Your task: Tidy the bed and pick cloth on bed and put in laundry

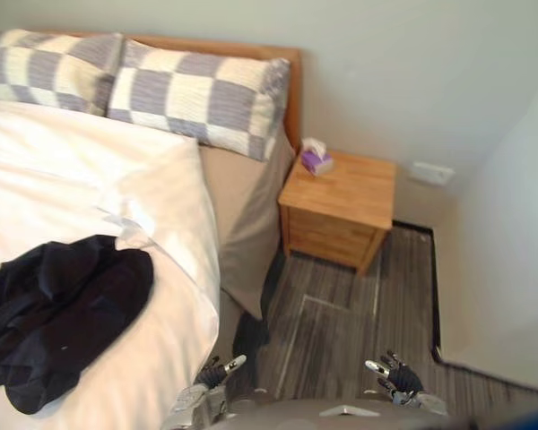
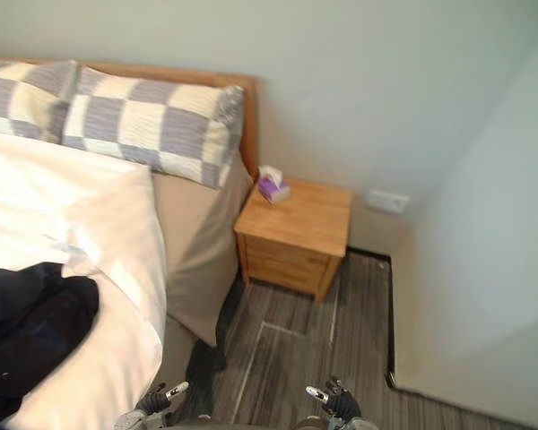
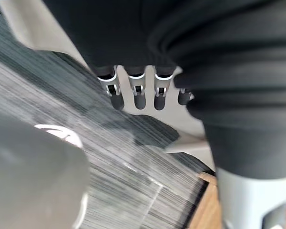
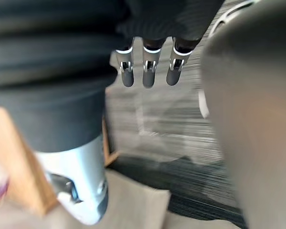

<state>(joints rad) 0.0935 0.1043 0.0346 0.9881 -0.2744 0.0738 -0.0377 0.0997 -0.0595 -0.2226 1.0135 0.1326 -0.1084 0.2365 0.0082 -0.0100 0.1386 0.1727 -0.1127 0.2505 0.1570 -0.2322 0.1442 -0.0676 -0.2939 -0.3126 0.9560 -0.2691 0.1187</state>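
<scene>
the dark cloth (image 1: 63, 313) lies in a crumpled heap on top of the bed (image 1: 238, 224), on the white duvet (image 1: 72, 170) toward the foot end. nothing touches it. it runs past the edge of my sight on the bed's far side, so i can't tell how far it spreads, or whether it is one garment or several.

up toward the bed's head the duvet's corner is turned back and rumpled, which leaves the beige sheet bare below the two checked pillows (image 1: 202, 98) leaning at the headboard. that, i judge, is the part that wants straightening.

my left hand (image 1: 217, 372) hangs low just off the bed's side edge, over the striped floor (image 1: 341, 313). my right hand (image 1: 396, 376) is further out from the bed. both have their fingers straight and slack, and both are empty. i think they hang like this because i haven't begun any reach. from here the cloth is well apart from either hand, so i'd have to lean or step in toward the bed first.

a wooden nightstand (image 1: 341, 202) stands beside the bed's head with a small tissue box (image 1: 316, 159) on it. where the laundry is to go i cannot tell from here
</scene>
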